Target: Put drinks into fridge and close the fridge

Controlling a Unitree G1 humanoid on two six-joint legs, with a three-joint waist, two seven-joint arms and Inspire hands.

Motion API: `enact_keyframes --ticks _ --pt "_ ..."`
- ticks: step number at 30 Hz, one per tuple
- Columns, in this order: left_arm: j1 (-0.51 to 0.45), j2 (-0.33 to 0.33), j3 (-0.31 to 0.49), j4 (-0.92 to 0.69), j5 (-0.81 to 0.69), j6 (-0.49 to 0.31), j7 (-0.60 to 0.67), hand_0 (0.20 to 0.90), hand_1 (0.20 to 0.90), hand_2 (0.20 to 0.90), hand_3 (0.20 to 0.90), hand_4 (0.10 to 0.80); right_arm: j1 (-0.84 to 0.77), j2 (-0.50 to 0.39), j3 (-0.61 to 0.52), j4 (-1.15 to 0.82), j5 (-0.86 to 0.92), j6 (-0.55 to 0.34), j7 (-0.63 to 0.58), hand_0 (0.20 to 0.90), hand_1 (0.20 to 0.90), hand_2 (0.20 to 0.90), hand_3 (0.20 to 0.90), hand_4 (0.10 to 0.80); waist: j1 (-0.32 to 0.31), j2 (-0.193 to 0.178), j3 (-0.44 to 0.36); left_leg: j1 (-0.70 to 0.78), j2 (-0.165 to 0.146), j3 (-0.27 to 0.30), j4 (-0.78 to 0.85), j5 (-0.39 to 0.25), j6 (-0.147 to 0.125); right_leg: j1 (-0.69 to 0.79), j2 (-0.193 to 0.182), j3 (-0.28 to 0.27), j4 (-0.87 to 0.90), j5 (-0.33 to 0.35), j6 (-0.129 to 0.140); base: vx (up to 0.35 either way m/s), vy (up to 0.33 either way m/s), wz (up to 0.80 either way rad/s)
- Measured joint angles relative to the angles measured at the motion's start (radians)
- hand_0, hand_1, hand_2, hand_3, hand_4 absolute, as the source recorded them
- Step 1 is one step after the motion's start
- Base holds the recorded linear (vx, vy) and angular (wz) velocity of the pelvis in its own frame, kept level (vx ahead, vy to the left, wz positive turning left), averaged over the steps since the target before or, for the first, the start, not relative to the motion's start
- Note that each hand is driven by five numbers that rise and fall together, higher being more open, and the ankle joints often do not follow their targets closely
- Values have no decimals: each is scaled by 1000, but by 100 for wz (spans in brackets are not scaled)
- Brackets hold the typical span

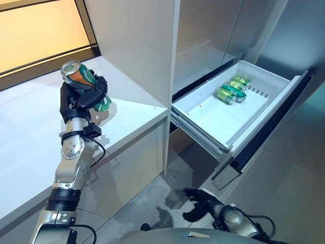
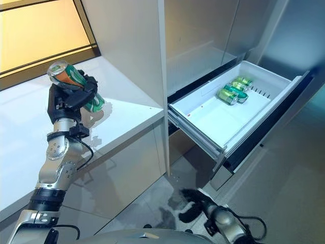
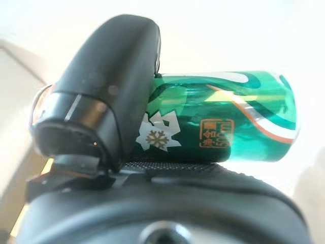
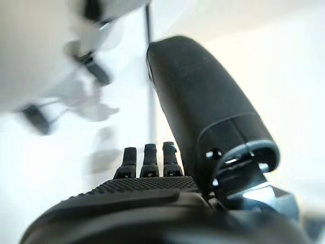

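Note:
My left hand [image 1: 77,99] is shut on a green can [image 1: 76,73] with an orange band and a silver top. It holds the can tilted above the white counter [image 1: 30,137]; the can also shows in the left wrist view [image 3: 223,119], lying across the palm under the thumb [image 3: 109,86]. The fridge's white drawer [image 1: 213,119] is pulled out to the right, with green cans [image 1: 232,90] lying at its far end. My right hand [image 1: 200,203] hangs low over the floor below the drawer, open and empty, its fingers [image 4: 147,160] straight.
A tall white cabinet panel [image 1: 137,46] stands between the counter and the fridge. The drawer's dark front [image 1: 264,132] juts out to the right over the grey floor [image 1: 152,203]. An amber window [image 1: 35,30] runs behind the counter.

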Motion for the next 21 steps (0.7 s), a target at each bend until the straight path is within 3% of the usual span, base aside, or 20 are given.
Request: enact_keyframes --ticks 7,15,21 --pt "-3 39 -27 -125 3 -75 -12 300 300 300 200 100 -8 -41 44 -220 1 -9 68 900 900 900 900 800 14 2 2 -1 -11 -19 0 4 5 9 -10 1 0 -6 8 -37 -1 9" --pt "-3 60 -39 -188 17 -102 -89 300 300 300 200 100 -41 -165 45 -539 113 -13 349 900 900 900 900 800 19 -1 8 -6 -13 -26 0 5 7 6 -10 -2 0 -6 9 -14 3 1" --pt "-2 68 -39 -213 33 -103 -182 300 300 300 200 100 -119 -213 -55 -729 314 30 545 900 900 900 900 800 18 -7 13 -18 -15 -27 0 7 7 -4 -10 -1 5 -5 9 0 0 0"
